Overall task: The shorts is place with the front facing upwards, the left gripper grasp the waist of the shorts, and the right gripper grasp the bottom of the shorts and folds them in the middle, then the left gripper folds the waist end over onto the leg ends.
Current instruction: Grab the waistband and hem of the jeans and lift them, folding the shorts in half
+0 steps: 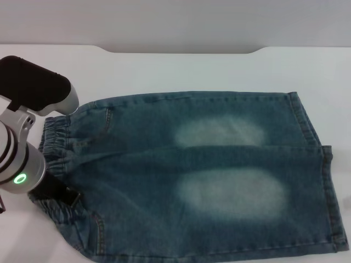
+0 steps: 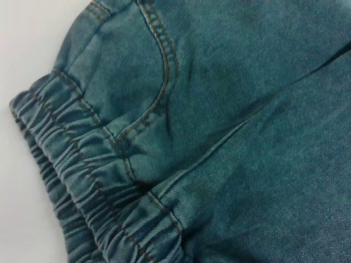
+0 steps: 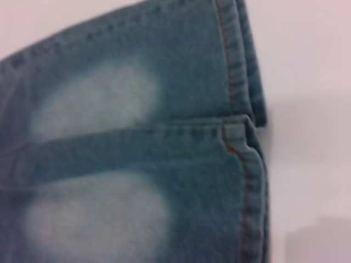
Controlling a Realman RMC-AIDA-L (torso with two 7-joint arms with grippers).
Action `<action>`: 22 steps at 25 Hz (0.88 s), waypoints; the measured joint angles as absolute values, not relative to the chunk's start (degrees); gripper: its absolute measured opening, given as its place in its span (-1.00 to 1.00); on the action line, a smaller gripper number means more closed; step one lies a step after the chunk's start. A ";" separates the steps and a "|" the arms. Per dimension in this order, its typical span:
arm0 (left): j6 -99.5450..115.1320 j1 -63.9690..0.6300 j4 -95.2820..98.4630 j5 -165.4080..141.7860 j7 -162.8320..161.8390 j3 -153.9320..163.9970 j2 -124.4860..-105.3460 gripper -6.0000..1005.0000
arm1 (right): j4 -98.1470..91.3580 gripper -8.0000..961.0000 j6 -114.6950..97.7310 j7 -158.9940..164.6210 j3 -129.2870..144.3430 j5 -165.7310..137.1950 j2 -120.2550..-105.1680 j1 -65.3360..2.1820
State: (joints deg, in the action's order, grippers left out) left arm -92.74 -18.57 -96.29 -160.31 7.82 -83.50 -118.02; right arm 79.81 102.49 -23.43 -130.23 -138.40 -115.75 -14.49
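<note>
The blue denim shorts [image 1: 208, 175] lie flat on the white table, front up, with two pale faded patches [image 1: 233, 192] showing. The gathered waist [image 1: 55, 137] is at the left and the leg ends [image 1: 323, 181] at the right. My left gripper [image 1: 57, 192] is down at the near part of the waist, its black claw against the elastic band, below the silver wrist with the green ring. The left wrist view shows the waistband [image 2: 71, 181] and a pocket seam close up. The right wrist view looks down on the two hems [image 3: 247, 164] and the slit between them. The right gripper is out of view.
The white table [image 1: 181, 68] extends beyond the shorts to a far edge with a notch. The near leg's hem corner lies close to the picture's bottom right. The left arm's black upper segment [image 1: 33, 85] hangs over the table's left side.
</note>
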 joint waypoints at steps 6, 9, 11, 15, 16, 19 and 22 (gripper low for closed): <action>-92.47 -18.63 -95.65 -160.32 8.12 -83.50 -118.04 -0.92 | 77.56 -0.46 102.57 -23.34 -130.19 -139.25 -116.04 -14.37; -92.28 -18.54 -95.58 -160.23 8.21 -83.50 -118.04 -0.92 | 76.91 -0.22 102.57 -23.32 -129.81 -139.27 -116.31 -14.43; -92.20 -18.45 -95.59 -160.07 8.23 -83.50 -118.04 -0.92 | 76.84 -0.06 102.57 -23.22 -129.51 -139.28 -116.39 -14.43; -92.16 -18.37 -95.59 -159.96 8.24 -83.42 -118.04 -0.92 | 76.23 0.33 102.58 -23.09 -129.34 -139.30 -116.63 -14.68; -92.11 -18.27 -95.58 -159.93 8.25 -83.33 -118.04 -0.92 | 75.92 0.43 102.60 -23.08 -129.33 -139.30 -116.68 -14.78; -92.09 -18.21 -95.59 -159.90 8.26 -83.26 -118.04 -0.92 | 75.05 0.45 102.61 -23.03 -129.31 -139.20 -116.75 -15.04; -92.09 -18.20 -95.52 -159.87 8.26 -83.18 -118.04 -0.92 | 74.68 0.47 102.64 -22.93 -129.27 -138.93 -116.93 -15.15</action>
